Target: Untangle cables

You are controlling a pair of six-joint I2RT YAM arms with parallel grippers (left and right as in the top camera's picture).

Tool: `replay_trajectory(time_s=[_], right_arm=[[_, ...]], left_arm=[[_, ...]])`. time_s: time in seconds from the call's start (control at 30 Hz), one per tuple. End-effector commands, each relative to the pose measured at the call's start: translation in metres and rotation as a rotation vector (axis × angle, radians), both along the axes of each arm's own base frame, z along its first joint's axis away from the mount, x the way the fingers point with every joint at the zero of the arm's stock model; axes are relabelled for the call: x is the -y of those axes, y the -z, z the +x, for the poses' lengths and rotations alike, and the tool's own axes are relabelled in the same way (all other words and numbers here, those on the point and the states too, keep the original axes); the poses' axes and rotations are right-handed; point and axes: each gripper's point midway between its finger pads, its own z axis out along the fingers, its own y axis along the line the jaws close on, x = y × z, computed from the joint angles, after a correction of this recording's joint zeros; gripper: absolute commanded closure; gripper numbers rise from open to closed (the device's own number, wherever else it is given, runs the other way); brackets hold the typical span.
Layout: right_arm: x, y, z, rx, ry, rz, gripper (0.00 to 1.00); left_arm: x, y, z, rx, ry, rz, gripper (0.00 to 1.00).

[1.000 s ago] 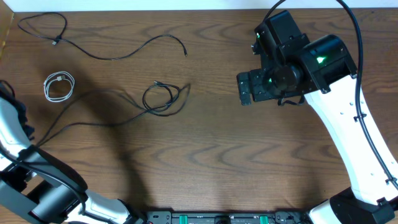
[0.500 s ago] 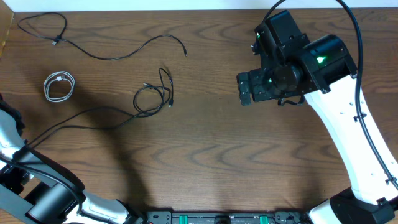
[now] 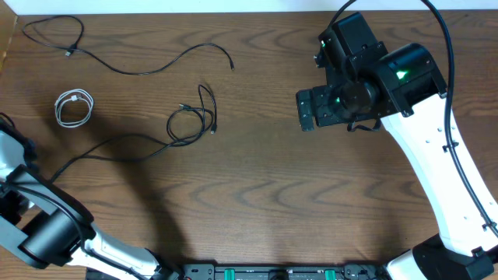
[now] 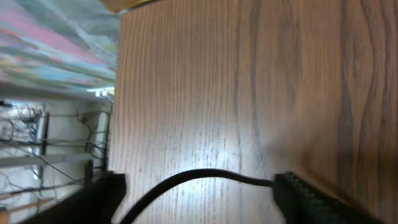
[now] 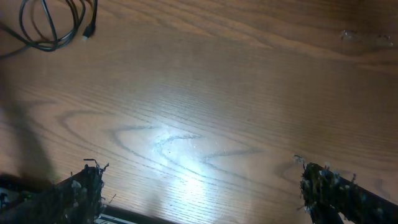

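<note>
**Both grippers open, black cable slack between the left fingers**

Overhead, the looped black cable [image 3: 191, 124] lies to the right of the white coil [image 3: 74, 107]. Its tail sweeps back past the coil's near side toward the left arm [image 3: 47, 233], where the view does not show the fingers.

The left wrist view fills that gap. The left gripper [image 4: 193, 186] has its fingers spread wide, and a stretch of black cable arcs over the wood between them. The cable meets the right-hand finger [image 4: 311, 199] but is not pinched, so nothing is held. The same view shows the table [image 3: 257, 194] ending at an edge.

The right wrist view shows the right gripper [image 5: 199, 186] equally wide, with only bare, glare-lit wood between its fingers. The loop sits in that view's far-left corner, well apart from the fingers. Overhead, this gripper hangs far to the right of the white coil, beyond the loop.

The long black cable [image 3: 117, 66] runs loose on the far side of the white coil, apart from the other two. The left arm covers the end of the tail, and the arm's shadow falls across the tail.
</note>
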Motion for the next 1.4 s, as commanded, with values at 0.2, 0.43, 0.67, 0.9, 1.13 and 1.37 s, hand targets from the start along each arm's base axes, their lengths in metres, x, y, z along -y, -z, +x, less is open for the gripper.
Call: replay_trajectory(time_s=[0.2, 0.43, 0.67, 0.9, 1.13, 1.37], right_arm=[[-0.001, 0.001, -0.001, -0.004, -0.012, 0.001, 0.01], [-0.002, 0.001, -0.002, -0.007, -0.015, 0.009, 0.01], [-0.009, 0.000, -0.003, -0.014, -0.025, 0.044, 0.01], [-0.008, 0.000, -0.004, -0.021, -0.025, 0.041, 0.01], [-0.007, 0.001, -0.006, -0.027, -0.024, 0.037, 0.01], [-0.012, -0.003, 0.005, 0.016, -0.014, 0.065, 0.01]], left_arm=[[-0.008, -0.015, 0.022, 0.069, 0.093, -0.013, 0.06], [-0.012, -0.083, 0.049, 0.252, 0.144, 0.098, 0.07], [0.007, -0.139, 0.082, 0.545, 0.261, 0.122, 0.12], [0.035, -0.127, 0.090, 0.609, 0.311, -0.028, 0.16], [0.065, -0.090, 0.101, 0.650, 0.336, -0.231, 0.16], [0.140, -0.123, 0.176, 1.096, 0.581, -0.587, 0.15]])
